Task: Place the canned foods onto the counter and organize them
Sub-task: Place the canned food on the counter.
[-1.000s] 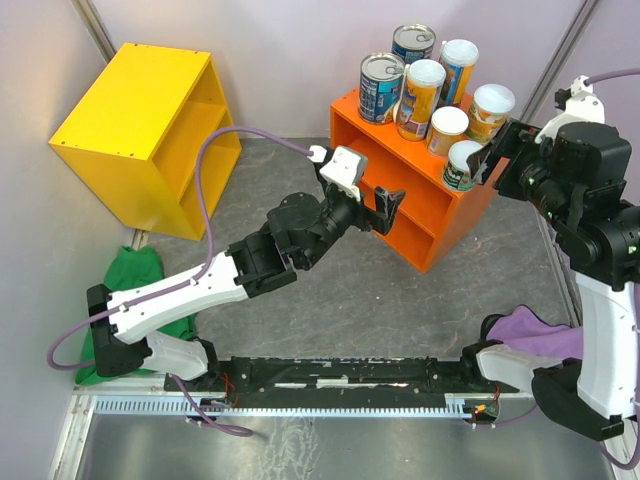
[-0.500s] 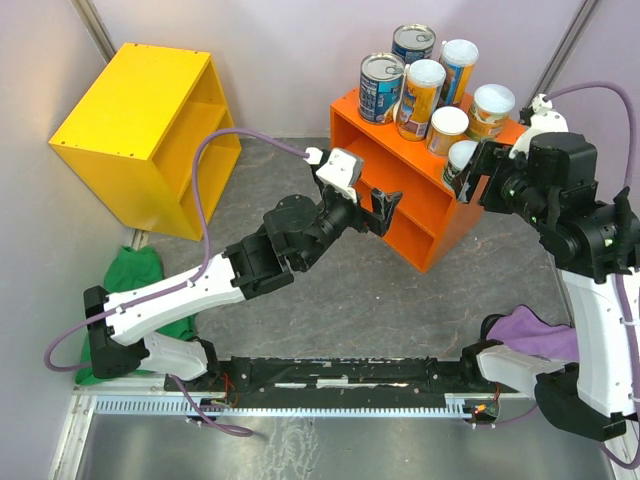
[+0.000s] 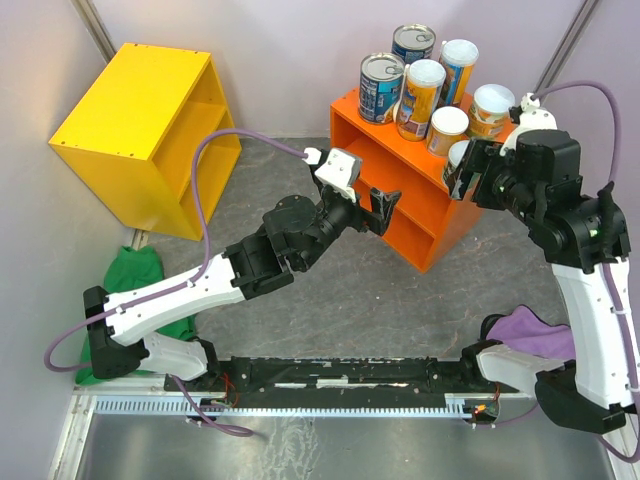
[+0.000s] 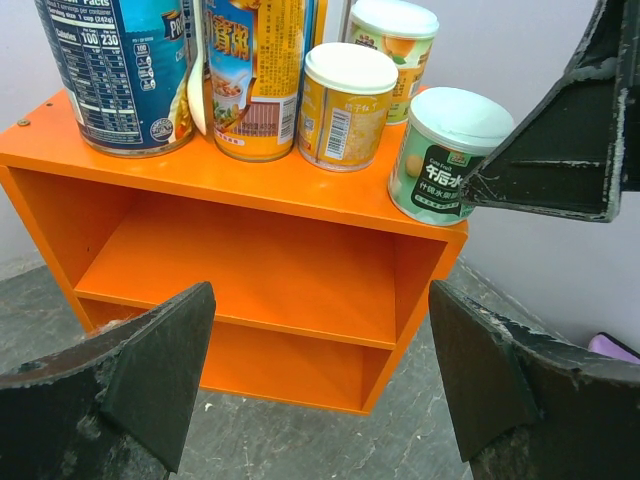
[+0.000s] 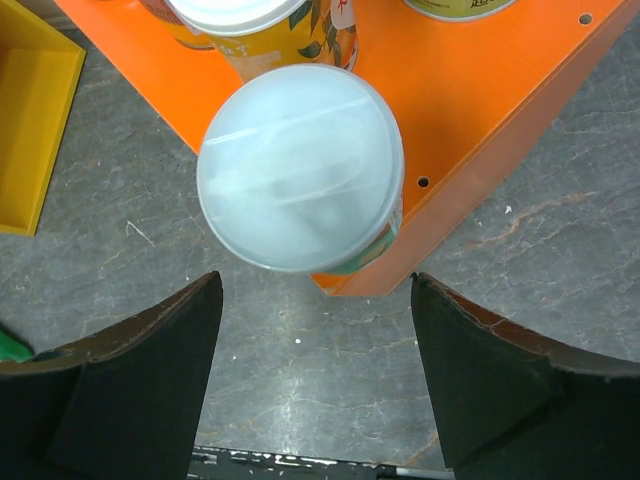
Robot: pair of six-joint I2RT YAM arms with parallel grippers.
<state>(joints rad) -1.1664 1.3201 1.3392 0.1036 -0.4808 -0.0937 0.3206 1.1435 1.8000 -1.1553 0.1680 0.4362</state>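
Left jaws wide; Chinese-lettered green can

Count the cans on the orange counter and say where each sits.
7, all on the counter top: two blue tins far left, two tall cans beside them, three short cans toward the right, the nearest by the right claw.

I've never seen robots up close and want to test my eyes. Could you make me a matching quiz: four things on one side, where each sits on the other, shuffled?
Things:
1. green can
2. yellow cabinet
3. purple cloth
4. left gripper

Places:
A. near right side
B. far left side
C. on a corner of the counter
D. open, facing the counter's front

Pairs: 1-C, 2-B, 3-A, 4-D
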